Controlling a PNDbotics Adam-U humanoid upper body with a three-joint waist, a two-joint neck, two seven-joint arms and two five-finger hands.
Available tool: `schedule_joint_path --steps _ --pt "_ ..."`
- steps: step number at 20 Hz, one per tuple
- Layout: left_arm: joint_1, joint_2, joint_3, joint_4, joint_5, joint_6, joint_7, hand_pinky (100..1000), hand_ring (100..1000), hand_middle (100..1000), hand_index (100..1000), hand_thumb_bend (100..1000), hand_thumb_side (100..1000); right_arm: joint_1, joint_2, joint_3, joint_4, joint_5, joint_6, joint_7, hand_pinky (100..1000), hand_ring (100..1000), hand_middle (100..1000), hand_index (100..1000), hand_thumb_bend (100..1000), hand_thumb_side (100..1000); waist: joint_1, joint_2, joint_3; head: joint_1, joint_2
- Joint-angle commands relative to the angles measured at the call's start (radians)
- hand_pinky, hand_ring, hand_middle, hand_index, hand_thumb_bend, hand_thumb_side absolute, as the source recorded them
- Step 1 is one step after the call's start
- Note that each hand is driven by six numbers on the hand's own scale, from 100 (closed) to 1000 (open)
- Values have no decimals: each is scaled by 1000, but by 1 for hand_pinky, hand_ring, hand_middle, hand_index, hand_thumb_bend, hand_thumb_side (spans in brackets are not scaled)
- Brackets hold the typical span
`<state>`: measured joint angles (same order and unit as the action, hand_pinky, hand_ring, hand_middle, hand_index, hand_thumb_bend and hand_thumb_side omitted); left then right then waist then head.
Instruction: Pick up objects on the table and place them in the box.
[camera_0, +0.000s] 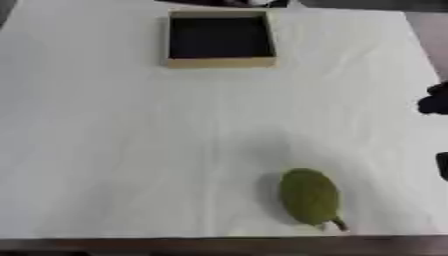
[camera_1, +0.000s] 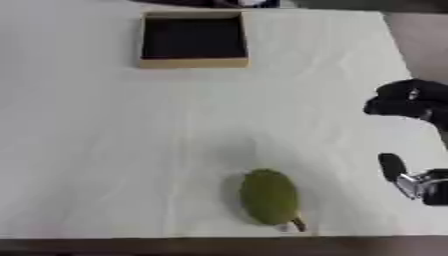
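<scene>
Green fruit (camera_1: 269, 196) sits near the bench (camera_1: 105, 150) front edge, box (camera_1: 193, 62) way at the back, right hand (camera_1: 411, 100) off to the side, not clenched

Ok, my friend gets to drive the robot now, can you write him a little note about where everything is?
Right hand: at the right edge above the table, holding nothing; its fingers are open.
Left hand: not in view.
Green fruit: lying near the front edge of the table, stem toward the front, untouched.
Box: at the far side of the table; the inside looks dark and empty.
Done: nothing in the box yet, as far as can be seen.
Left: pick up the green fruit and put it in the box. The right hand is probably the nearer one.
</scene>
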<state>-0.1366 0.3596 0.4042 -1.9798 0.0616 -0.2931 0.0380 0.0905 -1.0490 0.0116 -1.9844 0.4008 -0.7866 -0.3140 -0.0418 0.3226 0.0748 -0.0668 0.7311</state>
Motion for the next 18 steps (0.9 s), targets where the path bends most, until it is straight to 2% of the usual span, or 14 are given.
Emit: schedule_joint_path --steps 1,5,9,14,18 --pt "-1 19 11 -20 -7 -2 3 670 786 756 765 100 568 -8 -41 -19 -16 -3 -9 -9 788 733 708 884 100 386 4 -11 -2 2 7" --pt "0 18 11 -20 -9 -3 3 670 787 756 764 100 568 -11 -41 -19 -16 2 -11 -14 788 733 707 883 100 388 6 -9 -4 3 6" --pt "1 17 12 -20 -9 -3 3 670 787 757 764 100 568 -11 -40 -17 -16 4 -16 -13 788 733 707 883 100 442 7 -7 -5 3 7" --pt "2 16 11 -20 -9 -3 1 670 788 757 765 100 567 -17 -41 -11 -16 4 -20 -7 788 733 708 883 100 440 7 -6 -5 1 8" --pt "1 15 10 -20 -8 -2 -1 670 788 758 764 100 568 -27 -46 8 -16 -1 -20 7 790 740 713 864 100 477 7 -5 -2 -4 8"
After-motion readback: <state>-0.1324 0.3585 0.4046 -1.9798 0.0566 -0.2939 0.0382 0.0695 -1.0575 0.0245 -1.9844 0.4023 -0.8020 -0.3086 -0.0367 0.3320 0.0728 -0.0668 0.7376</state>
